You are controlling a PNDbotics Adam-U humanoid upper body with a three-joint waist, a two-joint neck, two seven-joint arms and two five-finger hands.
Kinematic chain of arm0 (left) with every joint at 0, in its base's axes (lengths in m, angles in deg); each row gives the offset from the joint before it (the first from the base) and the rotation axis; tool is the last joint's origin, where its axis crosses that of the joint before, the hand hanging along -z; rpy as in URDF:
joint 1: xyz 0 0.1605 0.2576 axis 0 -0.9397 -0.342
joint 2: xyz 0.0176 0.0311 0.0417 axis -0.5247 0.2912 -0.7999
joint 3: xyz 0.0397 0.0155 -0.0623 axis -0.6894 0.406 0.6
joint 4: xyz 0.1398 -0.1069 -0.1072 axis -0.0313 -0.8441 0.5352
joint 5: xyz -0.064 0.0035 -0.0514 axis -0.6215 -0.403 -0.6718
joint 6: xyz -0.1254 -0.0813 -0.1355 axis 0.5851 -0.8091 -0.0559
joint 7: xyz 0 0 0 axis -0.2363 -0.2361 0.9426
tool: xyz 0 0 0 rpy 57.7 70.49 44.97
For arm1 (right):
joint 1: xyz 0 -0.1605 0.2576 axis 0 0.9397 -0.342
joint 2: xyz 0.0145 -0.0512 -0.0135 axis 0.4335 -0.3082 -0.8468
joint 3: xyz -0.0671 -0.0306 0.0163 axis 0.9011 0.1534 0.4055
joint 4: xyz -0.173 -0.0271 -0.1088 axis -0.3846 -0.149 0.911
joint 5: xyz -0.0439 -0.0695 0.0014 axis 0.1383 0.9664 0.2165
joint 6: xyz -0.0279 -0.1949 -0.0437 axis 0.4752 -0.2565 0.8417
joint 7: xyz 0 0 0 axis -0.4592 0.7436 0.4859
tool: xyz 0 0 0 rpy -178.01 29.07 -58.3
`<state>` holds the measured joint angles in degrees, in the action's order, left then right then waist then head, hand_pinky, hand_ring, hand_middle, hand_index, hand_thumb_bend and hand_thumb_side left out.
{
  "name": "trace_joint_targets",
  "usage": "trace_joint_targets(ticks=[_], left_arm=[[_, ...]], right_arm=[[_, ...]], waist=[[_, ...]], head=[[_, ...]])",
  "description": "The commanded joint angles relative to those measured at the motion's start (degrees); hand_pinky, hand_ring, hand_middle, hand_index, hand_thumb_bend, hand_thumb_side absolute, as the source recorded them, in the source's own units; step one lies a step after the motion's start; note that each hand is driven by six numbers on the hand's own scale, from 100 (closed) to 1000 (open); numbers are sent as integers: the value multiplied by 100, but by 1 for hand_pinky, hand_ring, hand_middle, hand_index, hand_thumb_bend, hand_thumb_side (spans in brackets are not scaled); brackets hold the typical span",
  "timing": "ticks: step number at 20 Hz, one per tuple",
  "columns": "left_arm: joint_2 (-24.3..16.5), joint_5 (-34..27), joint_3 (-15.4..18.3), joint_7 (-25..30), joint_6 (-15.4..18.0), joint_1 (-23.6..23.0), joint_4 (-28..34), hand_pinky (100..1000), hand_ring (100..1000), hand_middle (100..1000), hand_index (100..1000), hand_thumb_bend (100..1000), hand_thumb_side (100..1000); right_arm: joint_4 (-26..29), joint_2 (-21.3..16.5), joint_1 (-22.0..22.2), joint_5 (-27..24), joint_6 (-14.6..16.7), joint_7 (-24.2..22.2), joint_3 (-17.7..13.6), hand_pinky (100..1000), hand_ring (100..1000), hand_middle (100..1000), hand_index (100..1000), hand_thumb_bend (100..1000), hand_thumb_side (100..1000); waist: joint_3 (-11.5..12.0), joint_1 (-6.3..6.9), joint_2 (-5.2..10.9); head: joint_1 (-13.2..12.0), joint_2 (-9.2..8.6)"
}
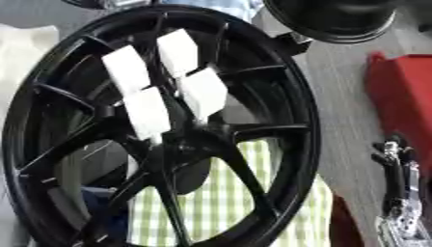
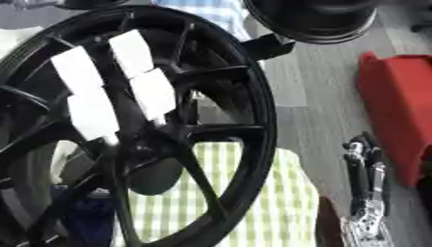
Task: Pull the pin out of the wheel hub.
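Black rigid wheel [image 1: 160,130], likely heavy; pin not discernible at hub [image 1: 173,144]; right hand [image 2: 364,164] idle, fingers relaxed, grasping nothing.

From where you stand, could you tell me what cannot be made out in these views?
- Pin: not identifiable in either view; the white blocks cover the wheel hub.
- Left hand: mostly cut off by the top edge.
- Right hand: cut off by the lower edge, right eye view.
- Second wheel: cut off by the top edge.
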<state>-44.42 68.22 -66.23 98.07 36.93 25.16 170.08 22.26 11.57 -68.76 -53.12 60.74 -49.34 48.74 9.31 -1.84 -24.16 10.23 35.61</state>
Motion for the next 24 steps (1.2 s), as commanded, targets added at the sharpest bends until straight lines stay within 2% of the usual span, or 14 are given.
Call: trace_joint_targets(ticks=[1, 5, 10, 16, 17, 21, 24], left_arm=[[25, 163, -97, 195, 284, 194, -91, 850, 819, 750, 853, 100, 349], [105, 204, -231, 196, 438, 279, -127, 881, 856, 808, 876, 100, 317], [126, 189, -391, 196, 612, 319, -140, 884, 852, 814, 877, 100, 324], [105, 128, -376, 196, 615, 313, -156, 884, 849, 813, 877, 100, 322], [102, 126, -374, 196, 614, 312, -155, 877, 830, 788, 870, 100, 306], [-244, -137, -265, 196, 737, 235, 82, 873, 822, 776, 861, 100, 315], [-628, -389, -281, 196, 685, 145, 413, 872, 827, 781, 859, 100, 331]], right_arm=[[125, -66, 13, 36, -15, 10, -8, 756, 798, 578, 901, 100, 739], [116, -78, 15, 25, -18, 5, -3, 755, 800, 577, 901, 100, 742], [107, -94, 8, 17, -25, 0, 10, 757, 800, 577, 901, 100, 746], [102, -98, 6, 28, -27, -5, 16, 757, 800, 577, 901, 100, 746], [102, -98, 6, 29, -27, -4, 15, 757, 800, 586, 901, 100, 744], [101, -137, 52, 89, -34, 44, -48, 756, 800, 588, 902, 100, 744], [115, -171, 97, 144, -39, 88, -93, 756, 799, 588, 903, 100, 735]], waist=[[-6, 13, 125], [-11, 19, 133], [-25, 30, 132], [-21, 33, 129], [-19, 34, 130], [76, 120, 141], [120, 198, 155]], head=[[-2, -83], [-8, -91], [11, -86], [26, -84], [29, -84], [181, -30], [337, 22]])
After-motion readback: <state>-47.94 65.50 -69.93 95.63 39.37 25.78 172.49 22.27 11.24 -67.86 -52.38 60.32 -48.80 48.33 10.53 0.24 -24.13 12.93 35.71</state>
